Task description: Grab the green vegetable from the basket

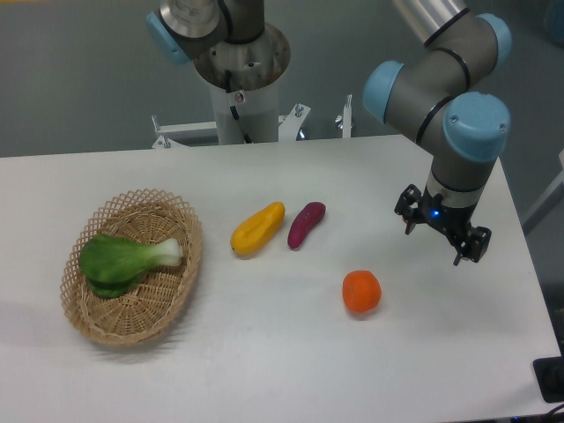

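The green vegetable lies inside the basket at the left of the table, dark leaves to the left and pale stem end pointing right. The basket is light tan wicker with a lattice rim. My gripper hangs over the right side of the table, far from the basket, with its two fingers spread apart and nothing between them.
A yellow oblong vegetable and a purple oblong vegetable lie side by side mid-table. An orange round fruit sits to the lower left of the gripper. The arm's base column stands at the back edge.
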Controlling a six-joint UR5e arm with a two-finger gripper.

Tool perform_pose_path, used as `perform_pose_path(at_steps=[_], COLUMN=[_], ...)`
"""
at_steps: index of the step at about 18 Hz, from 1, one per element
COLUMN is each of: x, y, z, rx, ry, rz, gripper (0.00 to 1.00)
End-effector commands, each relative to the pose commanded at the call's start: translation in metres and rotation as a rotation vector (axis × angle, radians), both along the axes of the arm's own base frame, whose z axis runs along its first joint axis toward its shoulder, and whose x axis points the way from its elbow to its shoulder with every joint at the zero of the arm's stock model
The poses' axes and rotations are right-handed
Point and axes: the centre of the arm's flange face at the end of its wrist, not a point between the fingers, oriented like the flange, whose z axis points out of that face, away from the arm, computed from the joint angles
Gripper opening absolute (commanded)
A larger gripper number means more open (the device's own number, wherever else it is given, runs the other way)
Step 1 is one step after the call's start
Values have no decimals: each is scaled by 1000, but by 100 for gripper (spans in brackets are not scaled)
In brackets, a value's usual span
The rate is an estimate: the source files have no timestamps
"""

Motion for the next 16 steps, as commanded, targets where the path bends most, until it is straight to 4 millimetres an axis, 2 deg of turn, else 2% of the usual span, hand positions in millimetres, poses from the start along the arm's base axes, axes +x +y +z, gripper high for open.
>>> perform_pose_path(at_steps=[11, 16], x=[6, 27], y=[4, 29], z=[2, 8], rx=[7, 22], ry=[-3, -3], rz=[4, 49], gripper=[100, 100])
